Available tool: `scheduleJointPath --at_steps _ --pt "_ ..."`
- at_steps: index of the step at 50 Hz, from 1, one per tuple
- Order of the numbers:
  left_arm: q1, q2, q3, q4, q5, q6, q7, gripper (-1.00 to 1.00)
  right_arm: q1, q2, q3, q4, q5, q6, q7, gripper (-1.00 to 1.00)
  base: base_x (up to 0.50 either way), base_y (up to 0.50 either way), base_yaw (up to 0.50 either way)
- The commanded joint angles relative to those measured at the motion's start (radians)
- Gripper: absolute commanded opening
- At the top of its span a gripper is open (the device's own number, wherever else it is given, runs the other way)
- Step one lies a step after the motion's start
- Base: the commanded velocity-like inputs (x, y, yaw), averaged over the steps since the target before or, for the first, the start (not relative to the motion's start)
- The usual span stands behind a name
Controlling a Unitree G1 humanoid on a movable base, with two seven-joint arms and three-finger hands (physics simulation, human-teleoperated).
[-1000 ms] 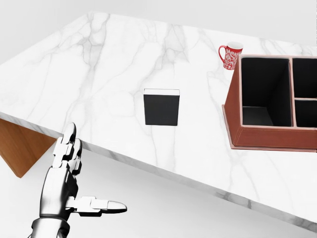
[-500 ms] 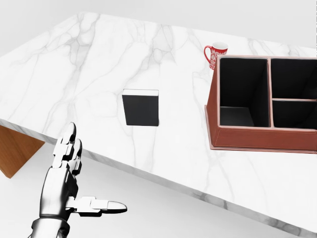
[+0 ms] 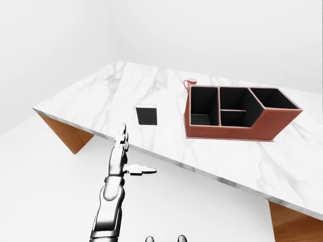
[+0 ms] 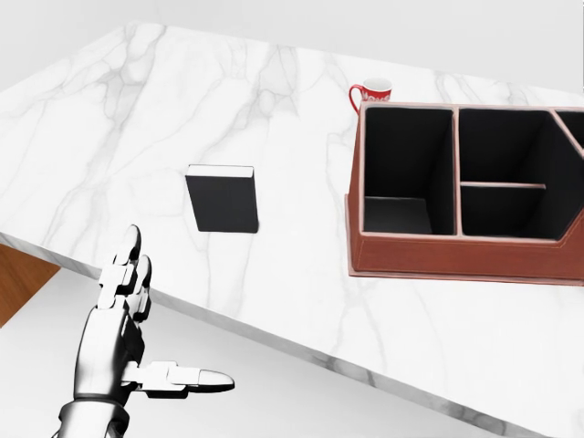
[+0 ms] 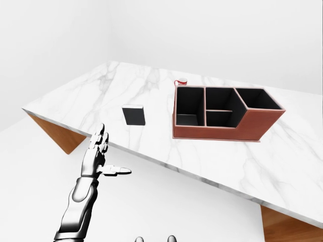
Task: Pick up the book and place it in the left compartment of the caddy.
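In the head view the left hand [image 4: 123, 342] is raised at the lower left, short of the marble table's [image 4: 301, 274] near edge, fingers [image 4: 123, 269] straight up, thumb out sideways, holding nothing. One black book [image 4: 223, 199] stands upright on the marble, up and right of those fingertips and well apart from them. Right again stands one brown caddy [image 4: 456, 251] (its tall left compartment is empty), with one red mug [image 4: 369, 94] just behind its upper left corner. The right hand is out of sight.
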Motion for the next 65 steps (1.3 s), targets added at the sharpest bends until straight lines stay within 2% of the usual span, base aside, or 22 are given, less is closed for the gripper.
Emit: scheduleJointPath --at_steps 1,65 --pt "0.001 0.000 -0.001 -0.003 0.002 0.000 0.001 1.00 0.001 -0.001 -0.007 -0.010 0.004 0.000 -0.005 1.00 0.08 -0.19 0.00" --pt "-0.003 0.001 0.001 0.009 0.000 0.000 -0.002 1.00 0.001 0.001 -0.007 -0.013 0.017 0.000 -0.006 1.00 0.07 -0.16 0.00"
